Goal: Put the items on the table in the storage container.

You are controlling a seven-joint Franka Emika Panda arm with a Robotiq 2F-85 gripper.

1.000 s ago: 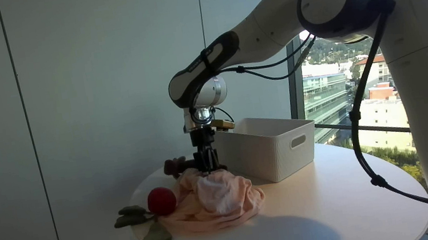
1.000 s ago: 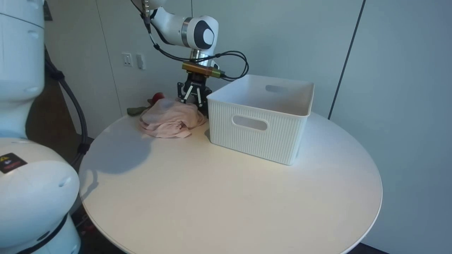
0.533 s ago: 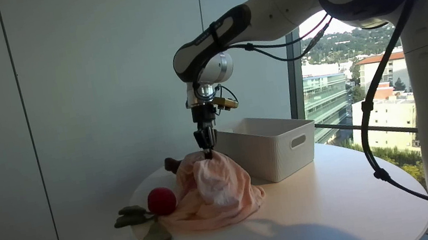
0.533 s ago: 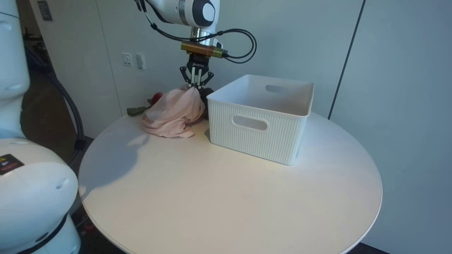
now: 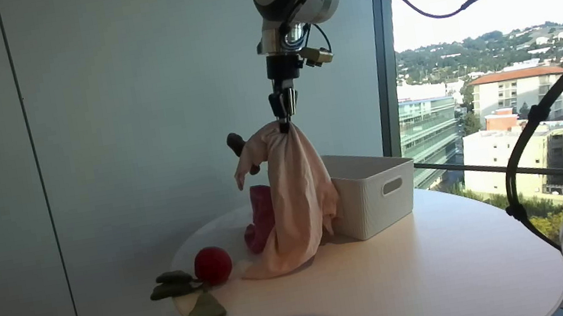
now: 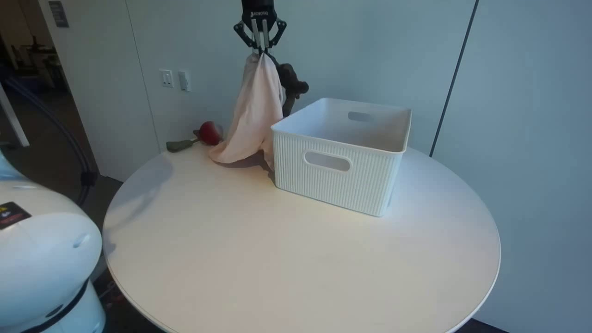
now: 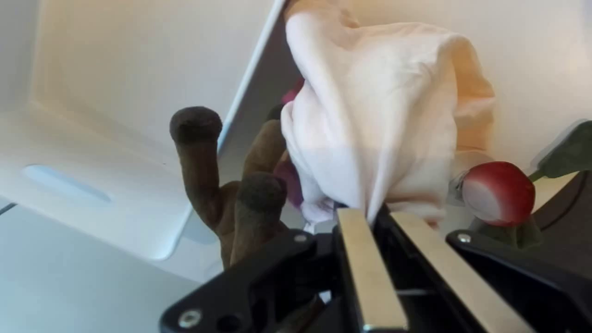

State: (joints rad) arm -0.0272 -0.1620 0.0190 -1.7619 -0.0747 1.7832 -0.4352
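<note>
The nearly closed claw (image 6: 262, 50) grips a pink cloth (image 6: 254, 108). A brown toy (image 6: 290, 83) hangs beside the cloth, near the white container (image 6: 333, 189).

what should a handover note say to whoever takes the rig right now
Gripper: pinching the pink cloth beside the white container.
Brown plush: hanging next to the cloth; can't tell whether gripped or caught.
Magenta thing: partly hidden by the cloth; can't tell whether hanging or resting.
Red round item with green leaves: on the table, at its edge.
Done: cloth raised, lower end perhaps touching the table.
Left: everything above into the container, likely cloth first.
</note>
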